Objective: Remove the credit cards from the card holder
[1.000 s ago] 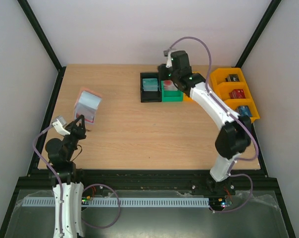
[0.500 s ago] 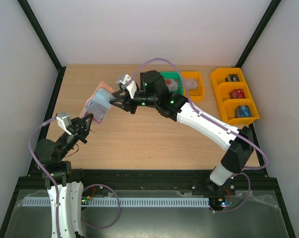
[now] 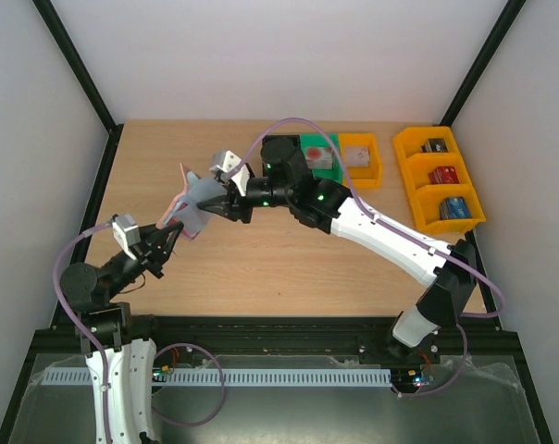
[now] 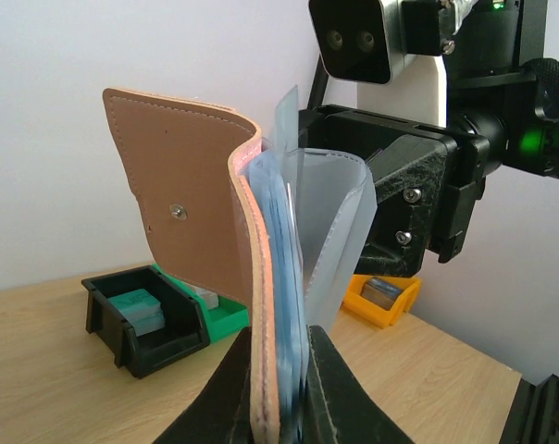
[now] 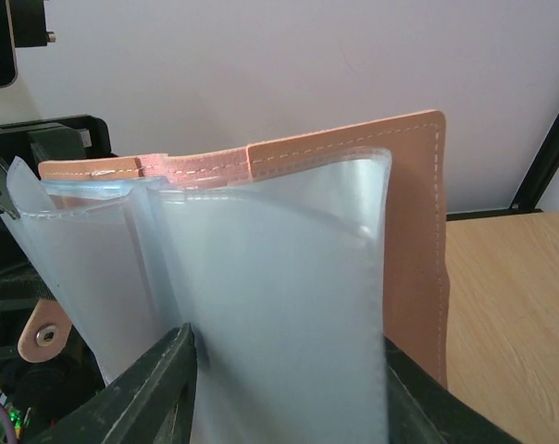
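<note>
Left gripper (image 4: 278,375) clamps the bottom edge of the card holder (image 4: 182,231), which stands upright above its 2 fingers. Right gripper (image 5: 284,379), jaws part-open, straddles the holder's clear sleeve (image 5: 270,268).

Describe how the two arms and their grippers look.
The left arm and right arm: white shells, black joints, a looping lilac cable each. The left gripper and right gripper: black fingers, white camera block. The right arm shows green lights.
</note>
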Available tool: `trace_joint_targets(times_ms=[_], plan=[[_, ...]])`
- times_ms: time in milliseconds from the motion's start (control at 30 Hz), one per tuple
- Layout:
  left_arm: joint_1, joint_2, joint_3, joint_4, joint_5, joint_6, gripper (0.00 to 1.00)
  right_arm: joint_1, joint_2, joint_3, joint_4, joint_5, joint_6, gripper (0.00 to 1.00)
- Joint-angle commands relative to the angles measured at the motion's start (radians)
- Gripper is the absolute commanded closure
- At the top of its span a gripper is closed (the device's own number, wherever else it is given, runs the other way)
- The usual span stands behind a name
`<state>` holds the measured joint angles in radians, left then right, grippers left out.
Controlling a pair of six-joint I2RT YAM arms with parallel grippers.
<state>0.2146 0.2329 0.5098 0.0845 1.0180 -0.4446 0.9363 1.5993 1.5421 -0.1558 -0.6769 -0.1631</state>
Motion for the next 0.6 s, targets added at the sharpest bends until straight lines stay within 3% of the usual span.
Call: trace_joint_targets(times_ms=[0, 300, 400, 567], plan=[[-0.004, -0.012, 0.04, 0.015, 0.074, 0.029, 0.98, 0.006, -0.043, -0.007, -0.007, 0.007, -0.058, 0.54], [-0.004, -0.016, 0.064, 0.027, 0.159, 0.104, 0.98, 0.005, -0.021, 0.015, -0.032, -0.123, -0.09, 0.27], [-0.004, -0.008, 0.08, 0.001, 0.162, 0.113, 0.97, 0.005, -0.005, 0.071, -0.199, -0.211, -0.221, 0.13], [-0.004, -0.007, 0.082, -0.003, 0.151, 0.12, 0.98, 0.006, 0.006, 0.104, -0.342, -0.287, -0.323, 0.09]])
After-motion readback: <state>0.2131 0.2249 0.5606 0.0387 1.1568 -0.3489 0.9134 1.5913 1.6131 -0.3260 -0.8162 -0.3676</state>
